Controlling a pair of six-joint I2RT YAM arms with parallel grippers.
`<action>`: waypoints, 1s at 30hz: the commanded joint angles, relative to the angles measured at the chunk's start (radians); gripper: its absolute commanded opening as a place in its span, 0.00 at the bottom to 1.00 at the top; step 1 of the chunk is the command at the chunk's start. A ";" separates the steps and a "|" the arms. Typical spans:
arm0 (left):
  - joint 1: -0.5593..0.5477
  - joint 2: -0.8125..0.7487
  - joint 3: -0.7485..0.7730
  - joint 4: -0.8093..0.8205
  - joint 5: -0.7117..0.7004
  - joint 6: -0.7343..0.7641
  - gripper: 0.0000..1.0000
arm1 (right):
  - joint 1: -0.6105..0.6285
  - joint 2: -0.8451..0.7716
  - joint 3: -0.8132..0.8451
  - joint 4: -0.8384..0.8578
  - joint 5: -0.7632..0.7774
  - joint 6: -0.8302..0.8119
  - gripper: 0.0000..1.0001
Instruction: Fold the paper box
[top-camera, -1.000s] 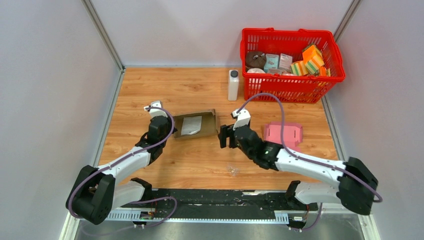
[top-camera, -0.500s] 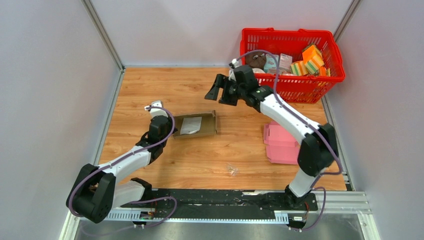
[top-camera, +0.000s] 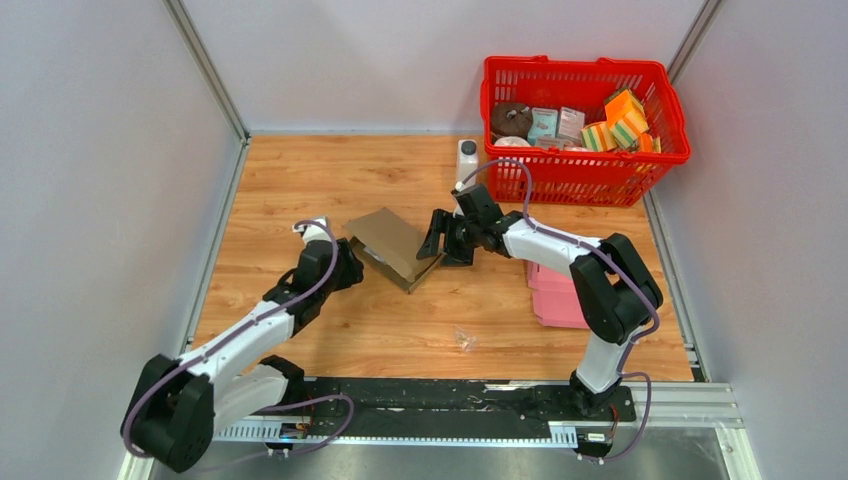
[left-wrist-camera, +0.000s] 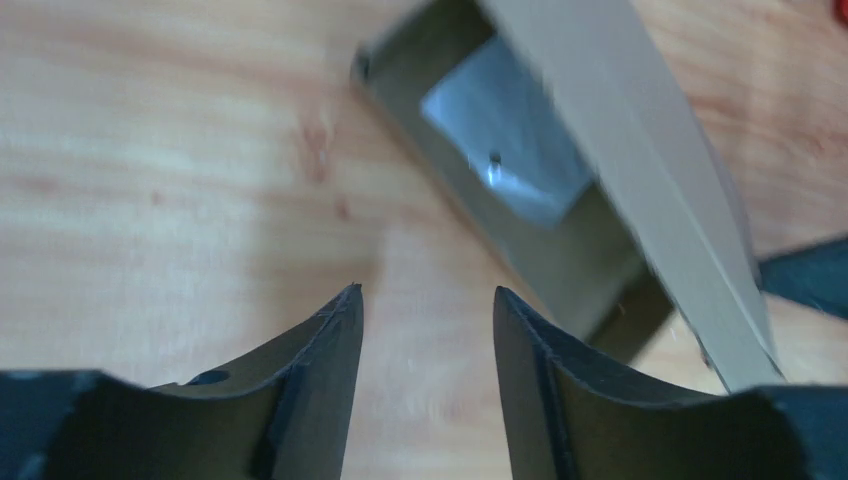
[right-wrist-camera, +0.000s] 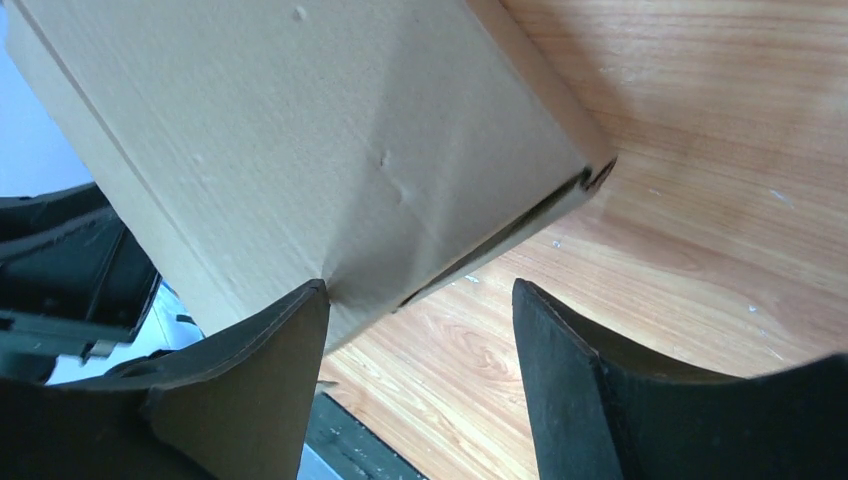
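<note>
Table (top-camera: 300, 180) first: red basket (top-camera: 580, 185) sits at 1 o'clock, not part of this job. The paper box (top-camera: 390, 243) lies just off centre toward 9 o'clock, turned askew, one corner pointing to 5 o'clock. The pink box (top-camera: 560, 300) is at 4 o'clock and the bottle (top-camera: 466, 152) at 12, both well apart from the work.

My left gripper (top-camera: 352, 262) is at the box's 8 o'clock, jaws apart w/ nothing btwn them. In the left wrist view only bare wood lies btwn the fingers (left-wrist-camera: 330, 340), and the box's end gapes open ahead w/ a white slip inside.

My right gripper (top-camera: 437, 238) is at the box's 3 o'clock, also released. The box corner touches one fingertip (right-wrist-camera: 315, 300) but isn't pinched.

Progress, as I judge it: body is up and the lid is only partly down, so most folds are done. Left to do: the seam at the corner shows a slit, prob. lid not seated, and the open end needs closing.
</note>
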 joint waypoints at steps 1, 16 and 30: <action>-0.003 -0.196 0.051 -0.431 0.167 -0.153 0.60 | 0.019 -0.055 -0.050 0.125 0.027 -0.055 0.71; 0.211 0.386 0.699 -0.318 0.694 0.024 0.33 | 0.056 -0.012 0.002 0.055 0.144 -0.254 0.73; 0.221 0.580 0.573 -0.149 0.621 0.014 0.17 | 0.092 -0.172 -0.097 0.228 -0.124 -0.069 0.54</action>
